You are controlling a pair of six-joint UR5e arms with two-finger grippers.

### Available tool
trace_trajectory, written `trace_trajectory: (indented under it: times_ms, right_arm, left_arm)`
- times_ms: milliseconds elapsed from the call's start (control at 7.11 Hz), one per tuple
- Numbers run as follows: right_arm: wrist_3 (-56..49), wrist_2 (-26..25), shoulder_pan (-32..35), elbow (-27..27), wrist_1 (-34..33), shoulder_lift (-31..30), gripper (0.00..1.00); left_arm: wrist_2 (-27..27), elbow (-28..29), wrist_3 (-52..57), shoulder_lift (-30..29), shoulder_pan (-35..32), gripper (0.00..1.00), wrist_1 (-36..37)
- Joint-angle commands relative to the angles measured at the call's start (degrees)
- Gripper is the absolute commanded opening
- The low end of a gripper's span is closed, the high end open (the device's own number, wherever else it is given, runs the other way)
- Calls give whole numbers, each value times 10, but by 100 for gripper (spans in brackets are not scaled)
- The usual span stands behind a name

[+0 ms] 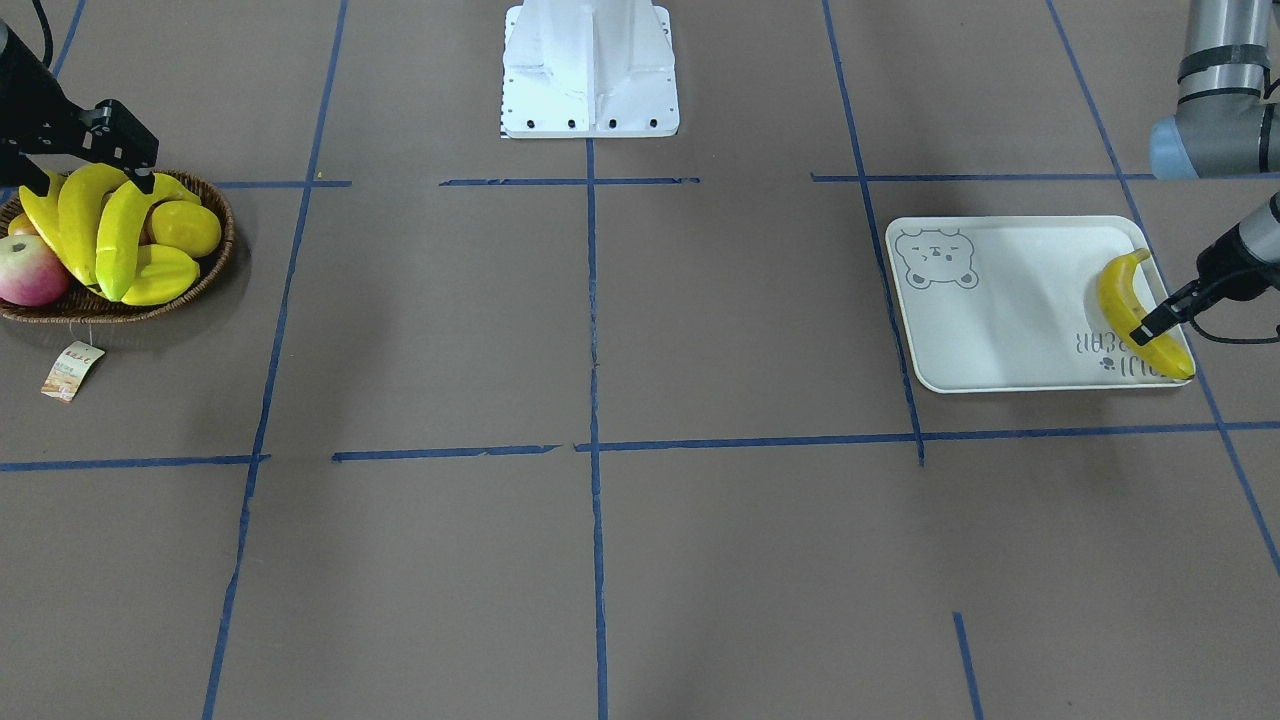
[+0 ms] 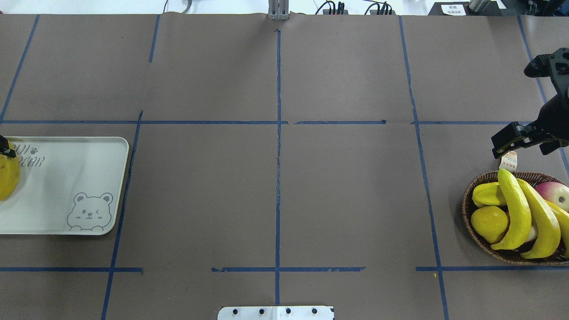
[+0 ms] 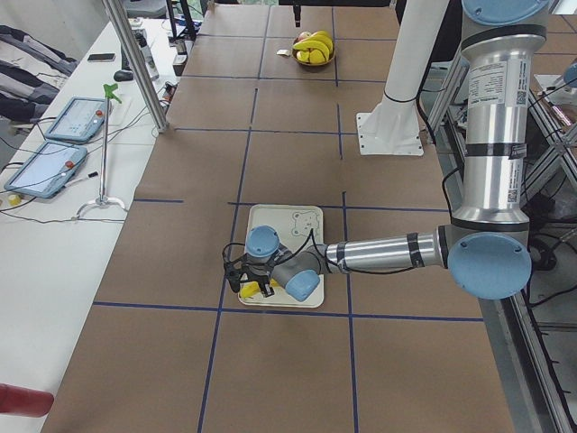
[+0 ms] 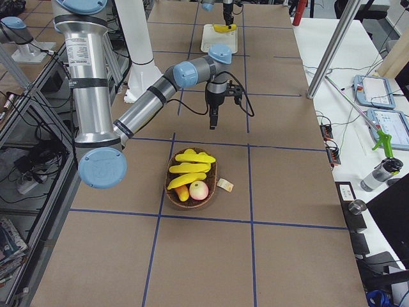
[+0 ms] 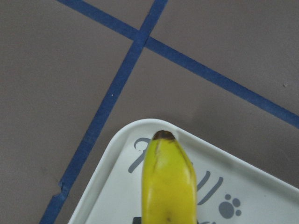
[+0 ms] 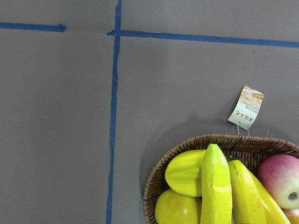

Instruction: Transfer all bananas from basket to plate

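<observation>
Three yellow bananas (image 1: 120, 235) lie in a wicker basket (image 1: 215, 260) on my right side, also seen in the overhead view (image 2: 515, 209) and the right wrist view (image 6: 216, 186). My right gripper (image 1: 92, 185) hangs open and empty above the basket. The cream bear-print plate (image 1: 1000, 310) sits on my left side. A darker banana (image 1: 1125, 295) lies along the plate's outer edge, near the lettering. My left gripper (image 1: 1145, 335) is on its middle and is opening to release it. The left wrist view shows this banana's tip (image 5: 168, 182) over the plate's corner (image 5: 243, 186).
The basket also holds a ridged starfruit (image 1: 160, 275), a round yellow fruit (image 1: 185, 228) and a red-green apple (image 1: 30, 270). A paper tag (image 1: 72, 370) hangs from the basket onto the table. The robot's white base (image 1: 590, 70) stands at the table's back middle.
</observation>
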Motion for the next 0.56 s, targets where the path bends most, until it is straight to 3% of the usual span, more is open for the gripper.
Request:
trace_trajectory:
  times_ms: [0, 281, 422]
  right_arm:
    - [-1, -2, 0, 0, 0, -1, 100]
    - [-6, -3, 0, 15, 11, -51, 100]
    - [1, -2, 0, 16, 93, -112, 100]
  left_arm:
    - [-23, -28, 2, 3, -8, 100, -22]
    - [-71, -82, 91, 10, -29, 100, -19]
    - [-71, -100, 91, 10, -31, 100, -19]
